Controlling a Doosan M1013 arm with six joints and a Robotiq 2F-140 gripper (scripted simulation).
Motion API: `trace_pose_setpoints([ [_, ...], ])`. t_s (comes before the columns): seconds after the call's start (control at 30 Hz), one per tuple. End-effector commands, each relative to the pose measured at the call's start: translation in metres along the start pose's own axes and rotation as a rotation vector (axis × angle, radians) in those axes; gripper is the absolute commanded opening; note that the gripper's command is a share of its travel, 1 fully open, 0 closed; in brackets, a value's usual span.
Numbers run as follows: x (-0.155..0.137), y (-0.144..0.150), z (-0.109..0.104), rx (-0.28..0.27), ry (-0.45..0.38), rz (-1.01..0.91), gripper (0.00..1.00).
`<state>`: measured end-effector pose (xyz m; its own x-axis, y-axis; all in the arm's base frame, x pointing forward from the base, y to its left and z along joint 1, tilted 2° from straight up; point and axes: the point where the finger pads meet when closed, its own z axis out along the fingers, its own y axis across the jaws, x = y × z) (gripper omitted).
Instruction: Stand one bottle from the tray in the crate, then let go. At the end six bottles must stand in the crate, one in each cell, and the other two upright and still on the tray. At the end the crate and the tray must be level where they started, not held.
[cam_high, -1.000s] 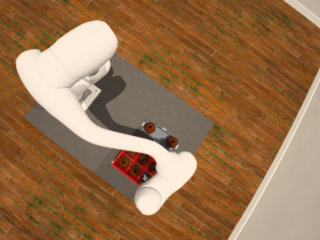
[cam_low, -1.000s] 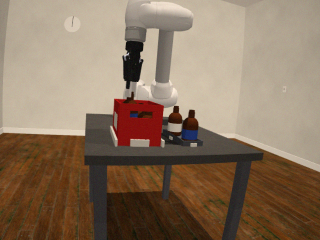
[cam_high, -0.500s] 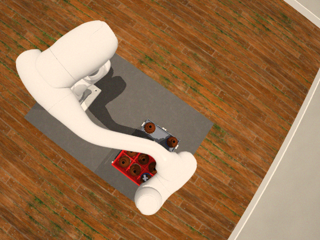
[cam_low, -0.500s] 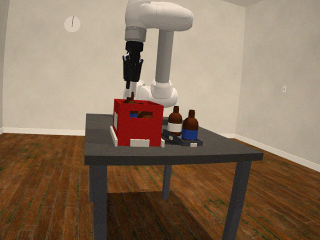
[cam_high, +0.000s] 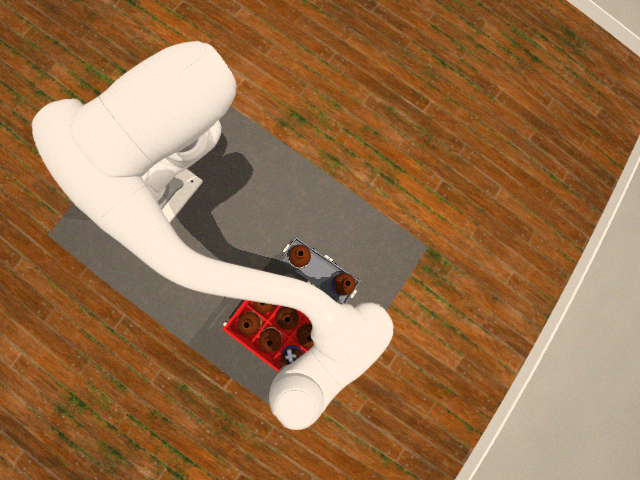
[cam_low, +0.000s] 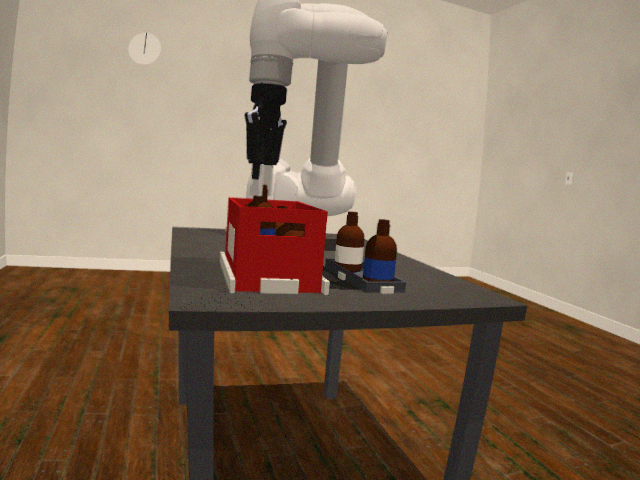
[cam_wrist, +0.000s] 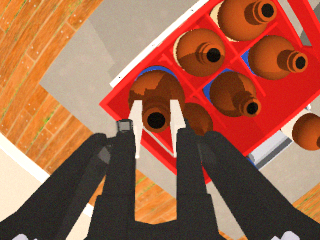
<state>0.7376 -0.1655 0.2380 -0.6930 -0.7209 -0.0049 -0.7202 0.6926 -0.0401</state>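
Black jaws (cam_low: 260, 179) are open around the neck of a blue-labelled bottle (cam_high: 283, 356) (cam_low: 265, 192) (cam_wrist: 156, 90) in a corner cell of the red crate (cam_high: 248, 345) (cam_low: 273, 258) (cam_wrist: 112, 102), left on the bench (cam_high: 330, 206) (cam_low: 330, 316) (cam_wrist: 80, 75). To its right, a white-labelled bottle (cam_high: 299, 255) (cam_low: 349, 240) (cam_wrist: 307, 131) and another blue-labelled one (cam_high: 344, 283) (cam_low: 381, 250) stand upright on the tray (cam_high: 317, 265) (cam_low: 400, 285) (cam_wrist: 272, 148).

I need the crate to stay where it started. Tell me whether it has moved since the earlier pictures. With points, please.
No, the crate (cam_high: 252, 348) (cam_low: 276, 260) (cam_wrist: 270, 112) shows no visible shift, in any direction, against the table's (cam_high: 336, 206) (cam_low: 351, 317) (cam_wrist: 75, 75) edges.
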Motion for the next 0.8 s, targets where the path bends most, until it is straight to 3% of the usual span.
trace_pose_setpoints([
  [0.0,0.0,0.0,0.001,0.0,0.0,0.0,0.0],
  [0.77,0.0,0.0,0.022,0.0,0.0,0.0,0.0],
])
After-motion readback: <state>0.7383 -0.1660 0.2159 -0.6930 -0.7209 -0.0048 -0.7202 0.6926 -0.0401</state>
